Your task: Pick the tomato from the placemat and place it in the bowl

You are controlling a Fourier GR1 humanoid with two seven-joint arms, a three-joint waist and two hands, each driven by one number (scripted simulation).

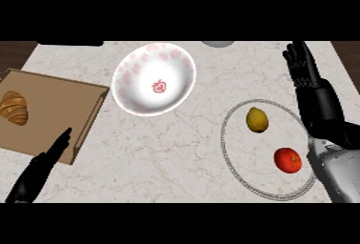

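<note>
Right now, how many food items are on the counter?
3. A tomato and a lemon lie on the round placemat at right; a croissant sits on the brown board at left. The bowl holds no food.

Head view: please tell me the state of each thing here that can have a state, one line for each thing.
Tomato: on the round placemat, not held.
Lemon: on the same placemat, apart from the tomato.
Bowl: upright, nothing inside.
Croissant: lying on the brown board.
Left hand: open, holding nothing.
Right hand: open, fingers straight, holding nothing.
</note>
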